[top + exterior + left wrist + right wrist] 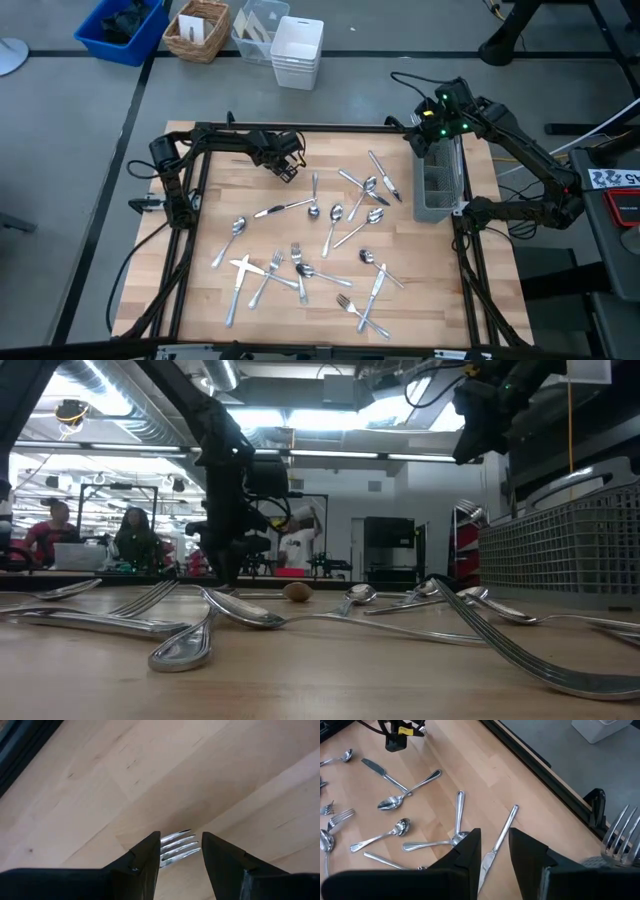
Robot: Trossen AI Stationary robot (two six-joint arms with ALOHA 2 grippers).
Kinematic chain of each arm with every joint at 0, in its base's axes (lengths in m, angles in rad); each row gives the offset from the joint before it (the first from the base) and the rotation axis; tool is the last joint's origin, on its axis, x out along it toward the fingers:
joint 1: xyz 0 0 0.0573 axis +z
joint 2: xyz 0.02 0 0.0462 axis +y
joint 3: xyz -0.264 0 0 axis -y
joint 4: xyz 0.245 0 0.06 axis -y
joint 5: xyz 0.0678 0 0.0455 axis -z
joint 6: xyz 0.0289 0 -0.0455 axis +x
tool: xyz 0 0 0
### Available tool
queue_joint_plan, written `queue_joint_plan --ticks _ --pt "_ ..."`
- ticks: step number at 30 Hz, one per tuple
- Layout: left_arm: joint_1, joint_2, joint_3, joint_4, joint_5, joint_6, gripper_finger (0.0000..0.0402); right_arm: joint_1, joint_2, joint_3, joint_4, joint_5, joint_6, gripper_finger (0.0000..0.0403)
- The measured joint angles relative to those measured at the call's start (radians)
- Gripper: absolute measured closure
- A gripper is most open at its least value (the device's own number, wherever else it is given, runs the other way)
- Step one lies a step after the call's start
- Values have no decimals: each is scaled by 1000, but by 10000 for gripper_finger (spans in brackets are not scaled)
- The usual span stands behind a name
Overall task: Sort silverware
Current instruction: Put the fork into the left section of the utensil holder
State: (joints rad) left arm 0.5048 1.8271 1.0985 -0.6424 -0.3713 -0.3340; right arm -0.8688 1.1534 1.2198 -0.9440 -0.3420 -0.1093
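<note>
Several silver forks, spoons and knives (330,235) lie flat and scattered over the wooden table (440,290), and they also show in the right wrist view (395,802). My left gripper (288,168) is low over the far left of the table, open, with a fork's tines between its fingertips. In the low view it (226,575) reaches almost to the wood. My right gripper (428,135) hangs high over the far end of the dark mesh caddy (440,182), open, with nothing between its fingers (495,845). My left gripper is not closed on the fork; the tines show between its two fingers. The fingers slant steeply down. The fingers hide the handle. Whether the tines touch the table cannot be told.
The caddy (565,550) stands at the table's right edge with forks (620,832) upright in it. Black frame rails (190,200) run round the table. Beyond the far edge are a blue bin (120,30), a wicker basket (198,32) and white containers (297,50). People (50,530) sit in the room behind.
</note>
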Motion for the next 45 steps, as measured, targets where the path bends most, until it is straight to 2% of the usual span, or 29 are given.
queue_joint_plan --ticks 45 --pt "-12 15 0 5 -19 37 263 0 0 0 -3 -2 0 301"
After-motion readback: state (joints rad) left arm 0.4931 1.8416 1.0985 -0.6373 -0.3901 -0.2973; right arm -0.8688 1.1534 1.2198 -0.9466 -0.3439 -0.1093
